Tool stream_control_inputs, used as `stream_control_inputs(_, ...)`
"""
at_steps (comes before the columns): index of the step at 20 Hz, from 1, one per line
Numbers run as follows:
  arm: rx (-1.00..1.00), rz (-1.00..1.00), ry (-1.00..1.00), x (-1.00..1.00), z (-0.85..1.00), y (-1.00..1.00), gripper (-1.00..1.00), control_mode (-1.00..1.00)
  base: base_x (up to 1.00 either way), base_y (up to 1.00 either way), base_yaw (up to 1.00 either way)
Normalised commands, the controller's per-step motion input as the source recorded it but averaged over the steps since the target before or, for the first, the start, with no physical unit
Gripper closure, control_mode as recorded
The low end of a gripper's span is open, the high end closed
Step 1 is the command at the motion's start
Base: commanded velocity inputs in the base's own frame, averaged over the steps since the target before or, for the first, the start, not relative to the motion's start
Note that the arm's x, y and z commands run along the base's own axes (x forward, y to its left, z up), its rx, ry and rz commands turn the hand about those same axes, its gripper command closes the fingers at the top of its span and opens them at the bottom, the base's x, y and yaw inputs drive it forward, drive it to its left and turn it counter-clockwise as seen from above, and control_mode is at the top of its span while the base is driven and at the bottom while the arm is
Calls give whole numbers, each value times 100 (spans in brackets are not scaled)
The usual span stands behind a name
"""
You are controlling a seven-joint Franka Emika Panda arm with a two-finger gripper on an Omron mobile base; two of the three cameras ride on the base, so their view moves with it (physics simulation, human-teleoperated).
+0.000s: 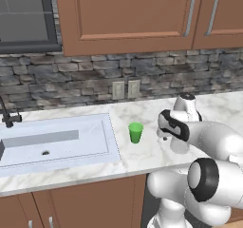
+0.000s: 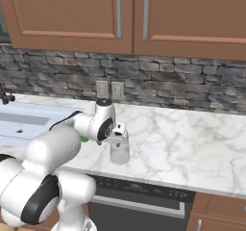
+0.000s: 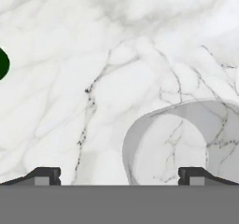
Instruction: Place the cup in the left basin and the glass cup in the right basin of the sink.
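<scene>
the glass cup [image 2: 119,153] is a translucent pale grey tumbler standing upright on the white marble surface [image 2: 192,143], right of the sink [image 1: 57,141]. the cup [image 1: 135,132], small, bright green and tapered toward its base, stands between the sink and the tumbler. the gripper [image 3: 119,176] hangs above and to the left of the glass cup with its fingertips spread wide, holding nothing. the hand view looks down into the tumbler's open rim; the left base view shows the right basin [image 1: 47,148] with its dark drain hole.
</scene>
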Motion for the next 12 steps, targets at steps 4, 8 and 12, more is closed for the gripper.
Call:
stream_control_inputs(4,0,0,4,17,-23,-3,-100,-100,0,0,0)
stream_control_inputs(8,0,0,1,14,-15,-2,-100,-100,0,0,0)
stream_control_inputs(12,0,0,0,13,-5,-3,-100,-100,0,0,0)
